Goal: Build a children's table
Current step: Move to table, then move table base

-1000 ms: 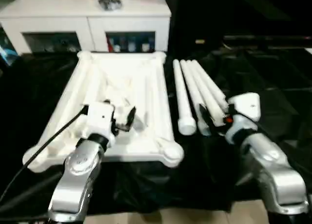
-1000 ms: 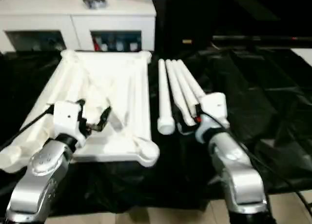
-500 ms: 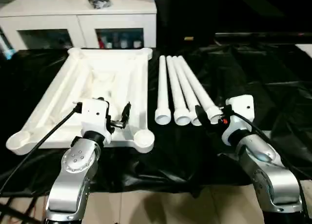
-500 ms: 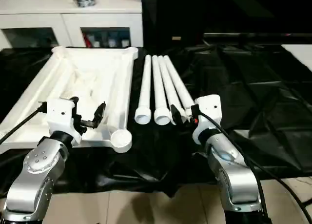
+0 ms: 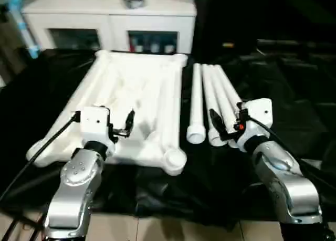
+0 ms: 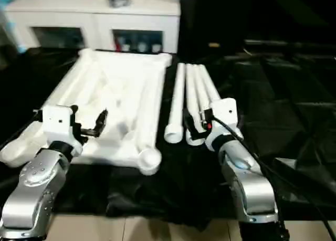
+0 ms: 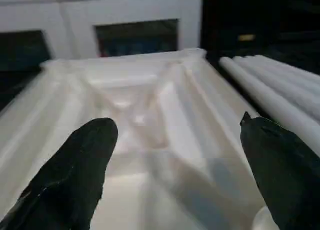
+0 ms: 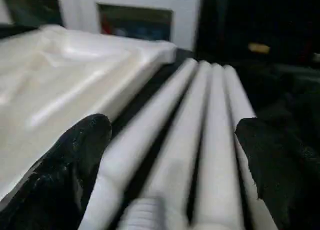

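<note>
Risk lies with the four long tapered white tubular legs (image 5: 210,102), packed side by side right of the upside-down white plastic rectangular top (image 5: 131,102): the right gripper (image 8: 170,155), spread wide over their near ends, could nudge neighbours rolling. The left gripper (image 7: 175,155) gapes empty above the top.

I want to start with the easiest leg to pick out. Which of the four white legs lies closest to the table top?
The leftmost leg of the row. It lies right beside the table top's long edge, with a dark strip of cloth between them; the other three lie farther right, toward the right gripper.
</note>
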Controlling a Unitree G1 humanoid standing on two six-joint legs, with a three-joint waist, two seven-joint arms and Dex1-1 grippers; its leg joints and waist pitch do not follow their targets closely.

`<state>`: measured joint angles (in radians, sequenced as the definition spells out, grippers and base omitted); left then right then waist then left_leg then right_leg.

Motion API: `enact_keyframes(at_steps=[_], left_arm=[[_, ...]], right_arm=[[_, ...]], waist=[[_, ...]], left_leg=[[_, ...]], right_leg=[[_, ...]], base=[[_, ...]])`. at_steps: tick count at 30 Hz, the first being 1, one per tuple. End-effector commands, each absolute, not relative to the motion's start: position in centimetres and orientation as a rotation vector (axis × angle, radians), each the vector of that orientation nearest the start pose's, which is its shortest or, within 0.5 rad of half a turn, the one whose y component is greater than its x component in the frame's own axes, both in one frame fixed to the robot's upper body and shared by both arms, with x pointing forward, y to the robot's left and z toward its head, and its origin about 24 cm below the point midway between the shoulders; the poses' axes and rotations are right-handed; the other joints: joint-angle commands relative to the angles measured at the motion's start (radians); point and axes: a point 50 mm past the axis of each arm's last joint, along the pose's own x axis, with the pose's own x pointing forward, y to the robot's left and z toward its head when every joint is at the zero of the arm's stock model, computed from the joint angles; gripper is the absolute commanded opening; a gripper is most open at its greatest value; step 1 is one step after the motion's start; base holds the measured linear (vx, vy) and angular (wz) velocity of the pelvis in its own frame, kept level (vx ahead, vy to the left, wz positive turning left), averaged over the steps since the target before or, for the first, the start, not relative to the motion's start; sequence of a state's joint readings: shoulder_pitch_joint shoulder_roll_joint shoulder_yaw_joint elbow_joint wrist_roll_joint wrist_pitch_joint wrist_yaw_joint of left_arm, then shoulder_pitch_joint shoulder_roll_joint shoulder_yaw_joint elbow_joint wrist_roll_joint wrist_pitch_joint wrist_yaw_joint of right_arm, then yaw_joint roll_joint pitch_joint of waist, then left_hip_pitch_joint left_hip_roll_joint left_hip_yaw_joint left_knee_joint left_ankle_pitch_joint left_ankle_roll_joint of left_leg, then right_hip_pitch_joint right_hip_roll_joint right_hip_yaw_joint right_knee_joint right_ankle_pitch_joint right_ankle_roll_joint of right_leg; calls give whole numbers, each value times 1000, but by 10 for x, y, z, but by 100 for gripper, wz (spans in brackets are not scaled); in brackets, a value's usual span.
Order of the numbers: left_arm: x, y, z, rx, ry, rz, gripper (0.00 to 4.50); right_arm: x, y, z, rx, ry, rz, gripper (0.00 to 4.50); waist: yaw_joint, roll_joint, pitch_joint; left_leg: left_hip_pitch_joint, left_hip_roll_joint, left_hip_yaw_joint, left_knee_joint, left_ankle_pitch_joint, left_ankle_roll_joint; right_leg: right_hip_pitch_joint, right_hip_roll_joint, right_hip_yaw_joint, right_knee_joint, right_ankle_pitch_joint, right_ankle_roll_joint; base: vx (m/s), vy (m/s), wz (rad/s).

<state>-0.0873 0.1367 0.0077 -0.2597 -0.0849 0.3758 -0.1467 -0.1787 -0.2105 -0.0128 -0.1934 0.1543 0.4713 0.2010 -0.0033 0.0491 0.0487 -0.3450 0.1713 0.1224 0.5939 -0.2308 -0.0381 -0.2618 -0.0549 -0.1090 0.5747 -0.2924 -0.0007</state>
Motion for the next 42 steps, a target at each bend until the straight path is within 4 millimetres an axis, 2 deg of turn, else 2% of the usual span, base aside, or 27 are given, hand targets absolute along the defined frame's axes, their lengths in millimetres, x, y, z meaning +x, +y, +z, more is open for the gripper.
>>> enact_keyframes(at_steps=[1, 2, 3, 4, 5, 6, 7, 8, 9, 10, 11, 12, 13, 14, 15, 16, 17, 18, 19, 20, 21, 22, 24, 26, 28, 34, 42], left_arm=[[265, 160, 91, 55, 39, -169, 444], [265, 160, 91, 53, 40, -168, 444], [265, 160, 91, 53, 41, -166, 444], [264, 160, 92, 54, 42, -164, 444], [264, 160, 92, 51, 42, -163, 444], [263, 160, 92, 49, 42, -163, 444], [263, 160, 92, 50, 40, -165, 444], [262, 160, 92, 51, 40, -165, 444], [262, 160, 92, 53, 40, -165, 444], [261, 160, 93, 39, 31, -163, 444], [261, 161, 94, 32, 26, -160, 444], [260, 162, 94, 33, 28, -160, 444], [260, 162, 94, 34, 28, -161, 444], [259, 162, 93, 36, 34, -168, 444], [259, 161, 93, 36, 36, -175, 444], [258, 161, 93, 38, 40, -186, 444], [258, 161, 92, 39, 46, -196, 444], [257, 161, 91, 36, 52, -204, 444], [257, 160, 91, 35, 54, -205, 444], [256, 159, 90, 38, 60, -253, 444], [256, 158, 89, 43, 61, -284, 444], [256, 156, 89, 46, 68, -353, 444], [257, 155, 92, 75, 74, -546, 444], [255, 155, 93, 131, 104, -712, 444], [253, 156, 93, 179, 131, -808, 444], [230, 167, 82, 374, 312, -1203, 444], [236, 180, 63, 483, 469, -1233, 377]], right_arm=[[281, -160, 93, -57, 113, 263, 450], [281, -160, 93, -57, 114, 264, 450], [281, -160, 94, -83, 108, 281, 450], [281, -160, 95, -143, 97, 294, 450], [280, -161, 94, -171, 101, 303, 450], [281, -162, 94, -184, 103, 308, 450], [281, -162, 94, -176, 107, 311, 450], [281, -163, 94, -169, 109, 317, 450], [281, -163, 94, -168, 109, 322, 450], [280, -165, 93, -127, 123, 321, 450], [279, -166, 93, -102, 129, 319, 450], [279, -166, 93, -102, 130, 327, 450], [279, -166, 93, -104, 130, 331, 450], [276, -164, 93, -114, 131, 368, 450], [275, -163, 93, -117, 133, 390, 450], [272, -160, 93, -127, 134, 442, 450], [269, -158, 94, -137, 134, 490, 450], [268, -157, 94, -142, 137, 520, 450], [267, -157, 94, -142, 138, 524, 450], [263, -154, 96, -137, 144, 602, 450], [261, -152, 97, -131, 146, 646, 450], [259, -152, 99, -120, 155, 702, 450], [256, -153, 105, -118, 174, 823, 450], [256, -156, 108, -144, 173, 880, 450], [256, -157, 110, -161, 173, 907, 450], [246, -158, 111, -179, 264, 1142, 450], [246, -157, 112, -202, 280, 1192, 450]], waist=[[14, -7, -87], [-7, 7, -92], [-49, 16, -105], [-78, 9, -116], [-67, -1, -101], [-48, -38, -73], [-30, -51, -68], [12, -105, -68], [6, -88, -61], [-7, -111, -50], [3, -70, -62], [8, -40, -57], [7, -17, -58], [-16, 0, -53], [-14, 13, -84], [-21, 7, -93], [-4, 4, -84], [9, -10, -80], [13, -18, -77], [21, -14, -72], [25, -22, -63], [25, -9, -52], [19, -8, -44], [13, -6, -34], [12, -8, -32], [11, -4, -34], [15, 1, -50]], left_leg=[[-50, -10, 4, -28, 119, 196], [21, 12, -33, -32, 259, 292], [194, 111, -139, -27, 459, 486], [240, 175, -200, -34, 614, 585], [226, 179, -219, -24, 812, 649], [104, 51, -234, -62, 682, 617], [27, -82, -162, -5, 512, 479], [-97, -166, -82, 95, 26, 333], [-106, -95, -70, 170, -90, 210], [-96, -86, -49, 125, -5, 67], [-98, -70, -56, 87, 66, 54], [-78, -20, -59, 10, 163, 73], [-59, 2, -65, -23, 207, 83], [-35, 54, -113, -39, 234, 170], [57, 89, -145, 13, 473, 236], [65, 96, -158, 24, 659, 259], [50, 76, -154, 23, 867, 245], [17, 33, -115, 24, 769, 205], [-5, 16, -93, 21, 649, 186], [-38, 3, -71, 6, 382, 150], [-38, 17, -65, -13, 148, 119], [-30, 29, -65, -31, -29, 89], [-21, 36, -62, -52, -245, 45], [-17, 33, -58, -64, -369, -1], [-12, 31, -56, -65, -417, -25], [-26, 35, -49, -70, -340, 14], [-23, 41, -28, -61, -180, 59]], right_leg=[[93, -43, 56, -52, 128, -111], [46, 2, 23, -2, 235, -72], [-127, -6, 6, 89, 79, -21], [-186, -34, 26, 127, -56, 40], [-227, -68, 60, 156, -99, 106], [-165, -72, 96, 129, 22, 119], [-92, -78, 119, 33, 123, 122], [35, -149, 166, -62, 102, 309], [39, -238, 134, -71, 119, 312], [28, -139, 145, -55, 88, 156], [56, -135, 139, -32, 154, 50], [25, -118, 105, -20, 250, -54], [16, -106, 79, -13, 280, -89], [-20, -45, 59, 39, 270, -102], [-95, -57, 80, 63, 265, -107], [-106, -68, 96, 67, 300, -95], [-103, -76, 114, 50, 315, -60], [-79, -85, 122, 21, 341, -64], [-64, -93, 125, 14, 353, -81], [-33, -105, 128, 15, 349, -116], [-30, -105, 129, 3, 283, -144], [-33, -103, 126, 0, 181, -185], [-40, -92, 126, -10, 9, -210], [-53, -89, 130, -17, -138, -204], [-63, -96, 138, -30, -248, -185], [-64, -100, 138, -27, -238, -191], [-64, -91, 131, -7, 23, -258]], base=[[192, 17, 5], [192, 17, 5], [184, 0, 4], [133, -36, -20], [133, -36, -20], [10, -72, -46], [-70, -55, 0], [-70, -55, 0], [12, -21, 51], [100, -13, 20], [100, -13, 20], [98, -1, -4], [102, 43, -12], [102, 43, -12], [128, 63, -1], [87, 59, 9], [87, 59, 9], [-2, 66, -1], [0, 0, 0], [0, 0, 0], [-57, 4, -6], [-83, -7, 1], [-85, -8, 0], [-93, -7, -4], [-83, -10, -4], [-20, -3, -1], [0, 0, 0]])
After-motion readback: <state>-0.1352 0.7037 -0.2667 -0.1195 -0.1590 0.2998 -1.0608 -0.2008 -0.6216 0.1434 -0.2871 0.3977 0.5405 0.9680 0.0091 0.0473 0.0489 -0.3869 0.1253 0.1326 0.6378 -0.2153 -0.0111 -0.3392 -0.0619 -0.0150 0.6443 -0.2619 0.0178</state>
